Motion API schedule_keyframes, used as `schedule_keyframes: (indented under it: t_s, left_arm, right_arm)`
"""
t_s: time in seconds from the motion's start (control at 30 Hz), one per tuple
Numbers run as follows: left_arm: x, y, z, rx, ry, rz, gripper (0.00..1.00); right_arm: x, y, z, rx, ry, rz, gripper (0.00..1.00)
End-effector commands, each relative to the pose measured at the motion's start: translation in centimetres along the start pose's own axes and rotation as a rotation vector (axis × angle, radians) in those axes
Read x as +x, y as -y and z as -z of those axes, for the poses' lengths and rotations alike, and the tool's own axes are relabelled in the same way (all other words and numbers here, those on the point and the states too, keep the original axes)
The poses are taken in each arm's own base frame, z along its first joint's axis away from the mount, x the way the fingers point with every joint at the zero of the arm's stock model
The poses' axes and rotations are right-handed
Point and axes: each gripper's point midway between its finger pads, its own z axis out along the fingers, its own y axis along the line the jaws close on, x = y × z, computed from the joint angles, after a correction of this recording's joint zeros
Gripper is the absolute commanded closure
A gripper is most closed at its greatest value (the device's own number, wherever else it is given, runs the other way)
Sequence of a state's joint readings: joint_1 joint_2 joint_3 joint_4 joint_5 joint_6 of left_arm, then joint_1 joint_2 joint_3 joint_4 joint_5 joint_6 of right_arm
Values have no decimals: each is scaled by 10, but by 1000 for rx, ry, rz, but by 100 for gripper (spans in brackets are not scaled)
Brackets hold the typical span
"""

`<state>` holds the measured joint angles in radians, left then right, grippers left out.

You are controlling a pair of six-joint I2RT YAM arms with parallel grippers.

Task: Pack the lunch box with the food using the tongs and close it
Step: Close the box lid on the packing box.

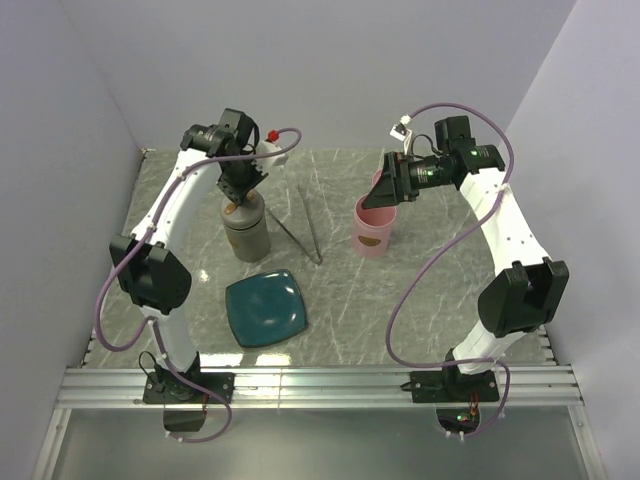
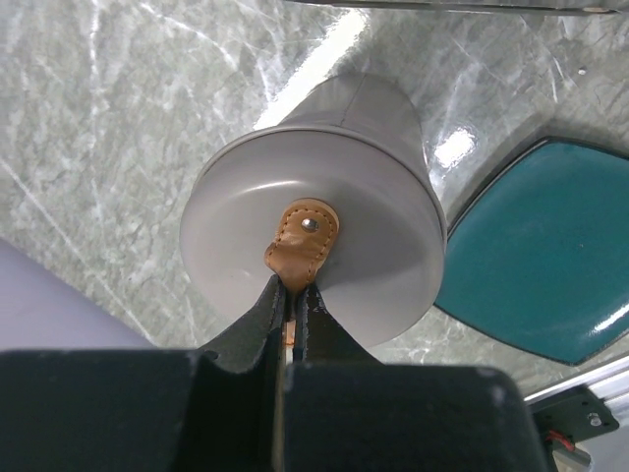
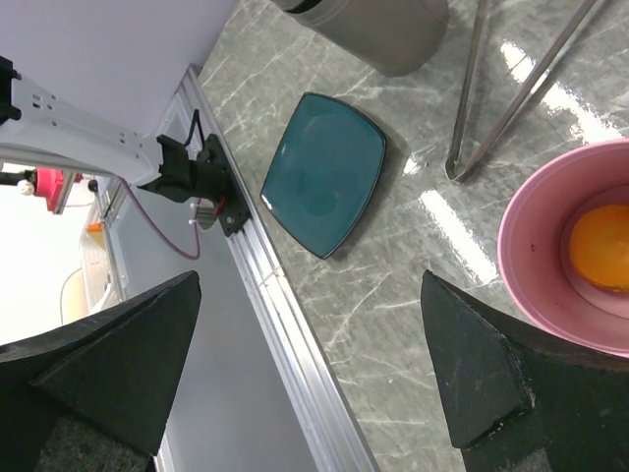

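One orange food piece (image 3: 600,246) sits in the pink cup (image 3: 531,285) beside the wide-open, empty right fingers (image 3: 472,364) — one slim silver tongs (image 1: 309,222) lies beyond. The left fingers (image 2: 256,320) are pinched shut on the grey canister's (image 2: 373,108) tan tab (image 2: 305,236).

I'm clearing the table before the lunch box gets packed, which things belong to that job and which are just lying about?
Job: slim silver metal tongs; round pink container holding an orange food piece; grey cylindrical canister, left gripper shut on its brown leather lid tab.
Lying about: empty teal square plate.
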<state>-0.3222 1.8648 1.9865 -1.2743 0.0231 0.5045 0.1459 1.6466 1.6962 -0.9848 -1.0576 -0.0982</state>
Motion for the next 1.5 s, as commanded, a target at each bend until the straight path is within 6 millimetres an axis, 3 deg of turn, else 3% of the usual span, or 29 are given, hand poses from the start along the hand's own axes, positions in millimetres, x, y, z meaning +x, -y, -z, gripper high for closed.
schedule_keyframes:
  t_s: [0.0, 0.13, 0.43, 0.87, 1.07, 1.23, 1.47]
  left_arm:
    - [-8, -8, 26, -37, 25, -13, 100]
    - [-5, -4, 29, -28, 11, -24, 100]
    - [12, 1, 10, -25, -85, -29, 99]
    - [-4, 7, -8, 1, -76, -37, 99]
    - [-2, 11, -23, 24, -106, -43, 99]
    - [12, 19, -37, 56, -148, -46, 99]
    - [56, 31, -53, 97, -243, -33, 97]
  right_arm:
    - [-11, -7, 6, -11, 26, 39, 0]
    - [-11, -7, 6, -6, 25, 39, 0]
    - [-13, -7, 6, -6, 25, 41, 0]
    - [-9, -5, 5, -10, 5, 40, 0]
    - [-8, -3, 5, -5, -4, 44, 0]
    - [-6, -2, 5, -6, -7, 45, 0]
    - [-3, -2, 5, -4, -14, 50, 0]
